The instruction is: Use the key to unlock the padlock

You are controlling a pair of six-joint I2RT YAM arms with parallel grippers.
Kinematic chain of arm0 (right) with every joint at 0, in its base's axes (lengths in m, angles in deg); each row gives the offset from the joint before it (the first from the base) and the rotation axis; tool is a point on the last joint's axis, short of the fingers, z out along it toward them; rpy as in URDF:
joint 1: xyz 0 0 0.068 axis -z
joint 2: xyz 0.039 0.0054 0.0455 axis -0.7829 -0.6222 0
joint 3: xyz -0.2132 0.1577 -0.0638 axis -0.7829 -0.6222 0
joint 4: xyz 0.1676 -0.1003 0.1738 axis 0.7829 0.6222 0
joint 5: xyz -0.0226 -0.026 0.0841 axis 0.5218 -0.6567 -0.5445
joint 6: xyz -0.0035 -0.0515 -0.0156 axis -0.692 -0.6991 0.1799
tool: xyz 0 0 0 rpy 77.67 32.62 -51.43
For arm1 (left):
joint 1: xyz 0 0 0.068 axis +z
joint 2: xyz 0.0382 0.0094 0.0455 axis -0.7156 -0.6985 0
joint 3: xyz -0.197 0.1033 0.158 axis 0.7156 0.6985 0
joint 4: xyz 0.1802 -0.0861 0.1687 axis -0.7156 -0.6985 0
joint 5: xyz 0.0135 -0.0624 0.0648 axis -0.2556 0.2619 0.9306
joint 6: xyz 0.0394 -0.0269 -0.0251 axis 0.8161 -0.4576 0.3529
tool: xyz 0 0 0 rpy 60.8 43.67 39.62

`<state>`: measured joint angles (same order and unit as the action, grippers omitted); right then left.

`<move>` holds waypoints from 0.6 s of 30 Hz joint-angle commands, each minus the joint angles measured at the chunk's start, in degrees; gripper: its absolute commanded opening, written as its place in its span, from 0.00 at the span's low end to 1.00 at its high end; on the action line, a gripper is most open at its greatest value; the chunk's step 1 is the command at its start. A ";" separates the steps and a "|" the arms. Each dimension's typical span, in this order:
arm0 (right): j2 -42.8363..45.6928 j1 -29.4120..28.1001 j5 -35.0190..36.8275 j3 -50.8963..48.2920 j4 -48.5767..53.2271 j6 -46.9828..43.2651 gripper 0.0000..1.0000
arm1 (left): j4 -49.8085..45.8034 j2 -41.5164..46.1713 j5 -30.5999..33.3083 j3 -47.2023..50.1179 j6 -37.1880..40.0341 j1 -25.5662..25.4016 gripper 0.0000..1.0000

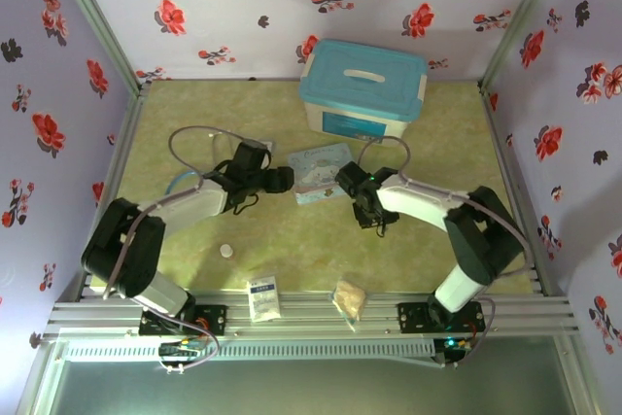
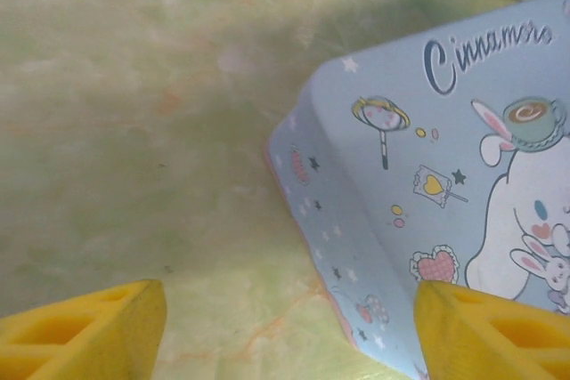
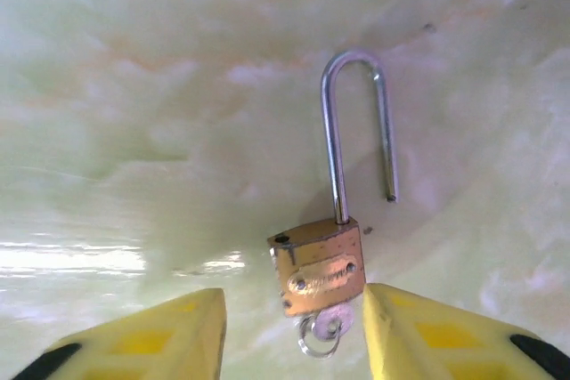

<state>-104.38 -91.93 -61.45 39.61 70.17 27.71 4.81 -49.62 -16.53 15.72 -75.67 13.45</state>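
Just right of the cartoon tin [image 1: 321, 170], the right gripper [image 3: 294, 298] is released, its yellow fingers [image 3: 178, 335] either side of the padlock [image 3: 319, 264]. The padlock lies on the surface [image 3: 134, 131], shackle sprung open, the key [image 3: 331, 319] in its underside. Left of the tin, the left gripper [image 2: 289, 309] gapes wide at the tin's corner.

Robot-lab test booth: floral-paper walls [image 1: 224, 7], alum. frame rail [image 1: 311, 311], 2 robot arms [image 1: 418, 203] on marbled green tabletop [image 1: 301, 250].
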 commanded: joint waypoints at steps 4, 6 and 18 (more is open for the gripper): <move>17.97 3.62 1.70 -1.55 -6.98 0.21 0.92 | -5.50 15.52 -2.24 -0.56 2.47 6.29 0.93; 23.53 8.12 1.86 -4.55 -11.79 0.24 0.99 | -8.36 19.09 0.13 -0.77 3.34 9.03 0.98; 43.33 29.52 10.03 -29.86 -40.38 -10.25 0.99 | 5.46 27.95 27.00 17.43 12.23 25.73 1.00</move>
<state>-62.77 -63.89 -56.07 11.76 38.25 22.14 2.58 -21.75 1.55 28.99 -68.04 38.86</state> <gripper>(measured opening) 0.993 0.997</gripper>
